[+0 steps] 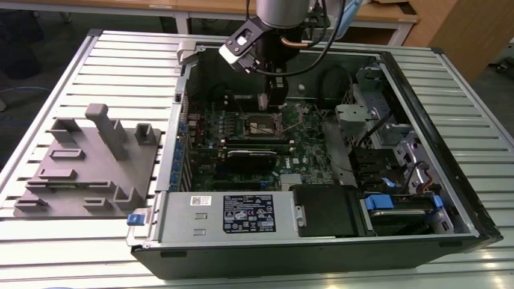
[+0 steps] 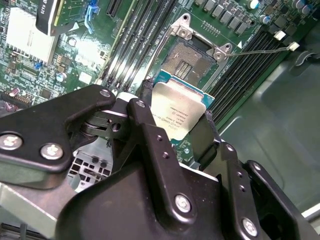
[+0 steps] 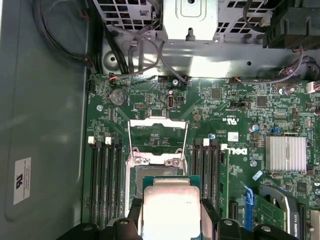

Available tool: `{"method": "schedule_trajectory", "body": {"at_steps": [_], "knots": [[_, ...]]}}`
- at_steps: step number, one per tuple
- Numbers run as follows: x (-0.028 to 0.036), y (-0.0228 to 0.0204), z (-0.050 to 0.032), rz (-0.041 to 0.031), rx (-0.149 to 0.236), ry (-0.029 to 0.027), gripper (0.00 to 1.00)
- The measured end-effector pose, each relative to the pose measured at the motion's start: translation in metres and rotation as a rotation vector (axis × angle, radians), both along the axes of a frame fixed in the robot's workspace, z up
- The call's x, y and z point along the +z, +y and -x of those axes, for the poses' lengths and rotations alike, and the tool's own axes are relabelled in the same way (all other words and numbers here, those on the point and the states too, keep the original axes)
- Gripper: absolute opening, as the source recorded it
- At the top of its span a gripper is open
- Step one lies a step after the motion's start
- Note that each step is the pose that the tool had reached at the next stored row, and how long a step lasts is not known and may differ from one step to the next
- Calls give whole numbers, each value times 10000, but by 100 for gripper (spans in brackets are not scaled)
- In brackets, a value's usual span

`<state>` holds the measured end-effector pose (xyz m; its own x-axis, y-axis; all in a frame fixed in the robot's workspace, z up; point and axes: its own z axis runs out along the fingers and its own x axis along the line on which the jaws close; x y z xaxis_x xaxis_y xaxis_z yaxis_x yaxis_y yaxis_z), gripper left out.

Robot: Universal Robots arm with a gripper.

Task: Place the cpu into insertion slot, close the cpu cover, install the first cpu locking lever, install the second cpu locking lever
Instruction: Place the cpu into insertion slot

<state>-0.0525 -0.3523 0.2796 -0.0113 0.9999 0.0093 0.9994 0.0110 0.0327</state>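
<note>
The cpu point(image 2: 177, 111) is a square chip with a silvery top and a green rim, and my gripper point(image 2: 176, 117) is shut on it by two opposite edges. It hangs a little above the insertion slot point(image 2: 188, 56), whose pin field lies uncovered. In the first wrist view the cpu point(image 3: 170, 205) hides much of the insertion slot point(image 3: 133, 176). The cpu cover point(image 3: 158, 134) is swung open past the slot's far edge. A thin wire locking lever point(image 2: 260, 50) stands away from the socket. In the exterior view my gripper point(image 1: 274, 101) hovers over the insertion slot point(image 1: 263, 124) inside the open computer case.
Long black memory slots point(image 3: 106, 185) flank the socket on both sides. A black card point(image 1: 250, 158) and a labelled power supply point(image 1: 233, 214) lie nearer the case's front. The case walls point(image 1: 418, 108) surround the board. A grey fixture point(image 1: 88, 162) stands on the table at the exterior view's left.
</note>
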Motion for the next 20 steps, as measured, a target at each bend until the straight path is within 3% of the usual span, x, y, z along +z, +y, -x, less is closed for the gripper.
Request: {"method": "schedule_trajectory", "body": {"at_steps": [20], "knots": [[-88, 53, 30, 0, 0, -13, 54]]}}
